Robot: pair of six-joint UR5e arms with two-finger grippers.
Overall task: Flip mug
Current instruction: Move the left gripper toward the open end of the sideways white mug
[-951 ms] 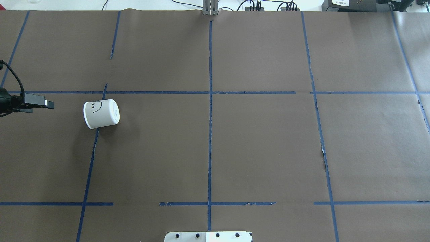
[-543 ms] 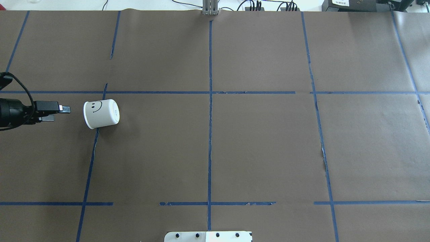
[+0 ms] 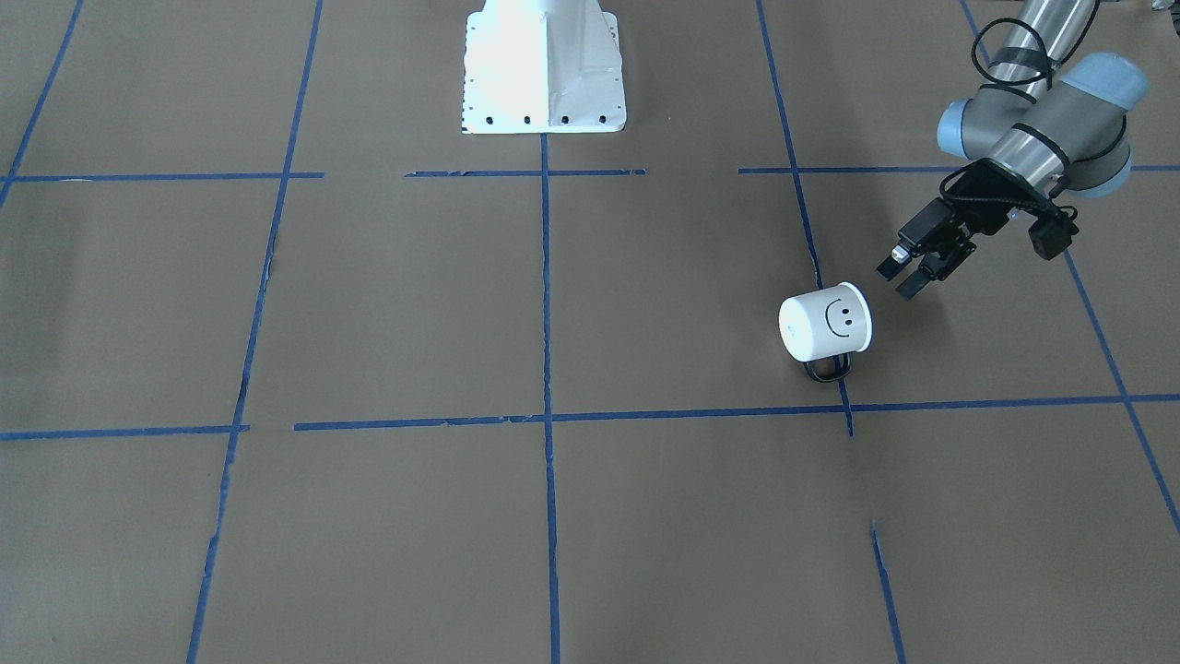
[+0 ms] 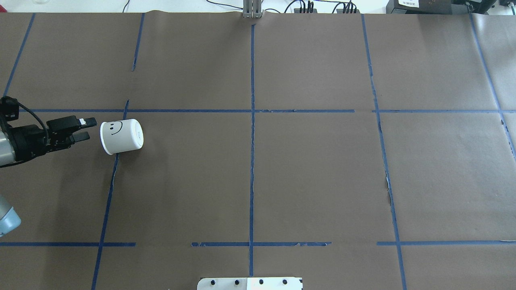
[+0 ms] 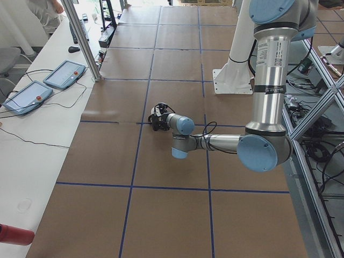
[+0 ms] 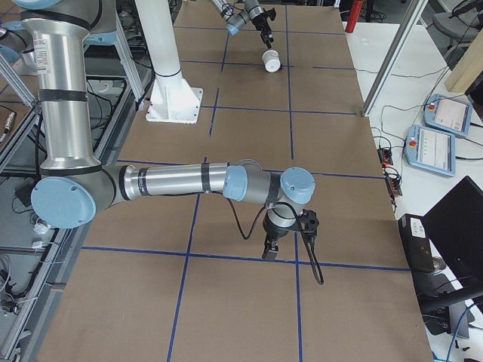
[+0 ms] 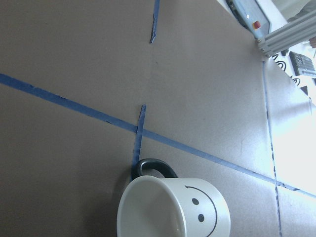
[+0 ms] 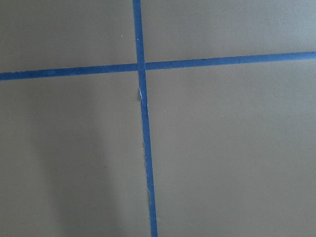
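One smiley mug (image 4: 121,137) lies on its side at the overhead view's left, mouth facing the left claw (image 4: 88,129).
The left claw is released, fingers apart, just left of the rim, not touching. The right claw (image 6: 269,253) hangs low over the brown worktop (image 4: 306,173), lower centre of the right-side view; its state cannot be told.

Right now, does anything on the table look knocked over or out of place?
Yes: the mug lies tipped on its side, mouth towards the open left gripper, which is close but not touching it. Its handle points away from the robot. The blue tape lines are frayed in spots.
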